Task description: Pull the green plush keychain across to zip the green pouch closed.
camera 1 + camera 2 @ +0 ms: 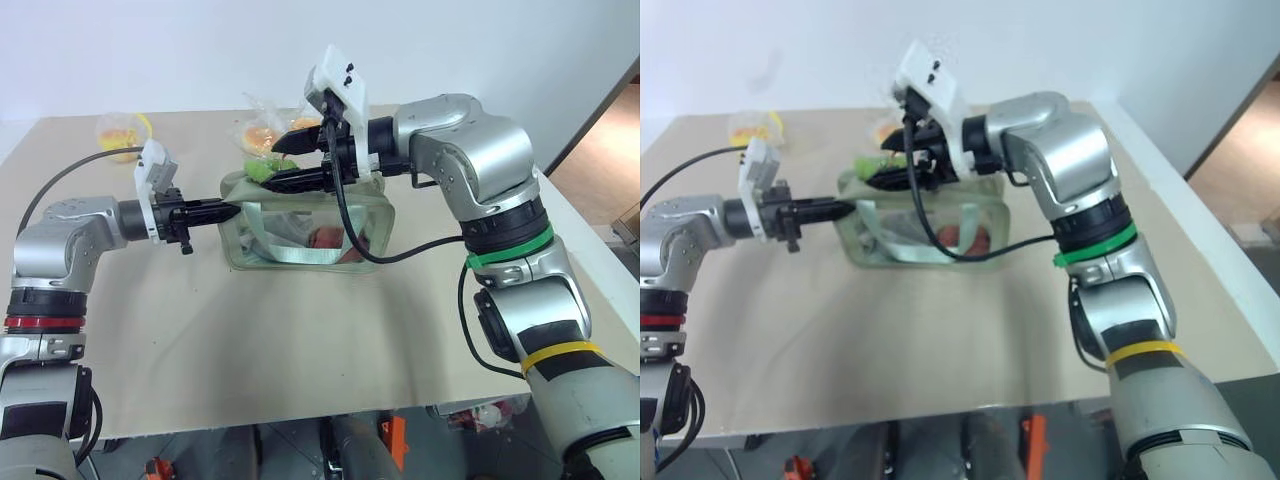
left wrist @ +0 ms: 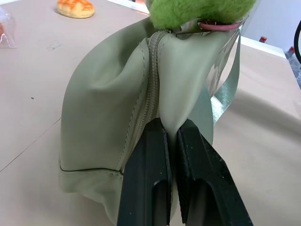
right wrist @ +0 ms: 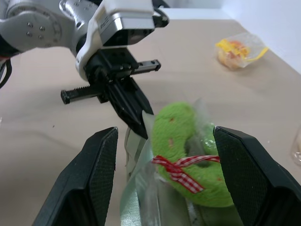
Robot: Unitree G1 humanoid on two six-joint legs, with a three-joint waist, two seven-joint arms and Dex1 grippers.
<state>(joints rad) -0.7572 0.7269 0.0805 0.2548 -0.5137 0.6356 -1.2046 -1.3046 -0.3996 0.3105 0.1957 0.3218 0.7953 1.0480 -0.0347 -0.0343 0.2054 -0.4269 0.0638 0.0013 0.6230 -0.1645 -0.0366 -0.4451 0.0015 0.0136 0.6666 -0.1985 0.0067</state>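
Up top, the lime-green plush keychain (image 3: 188,155) wears a red-checked ribbon

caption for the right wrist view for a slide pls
Open right end effector straddles the green plush keychain on the green pouch, whose end the left end effector pinches.

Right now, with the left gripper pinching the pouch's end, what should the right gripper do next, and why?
Probably close the right gripper on the green plush keychain: its fingers stand open on either side of the plush, not gripping. The left gripper is shut on the green pouch, bracing it for the pull.
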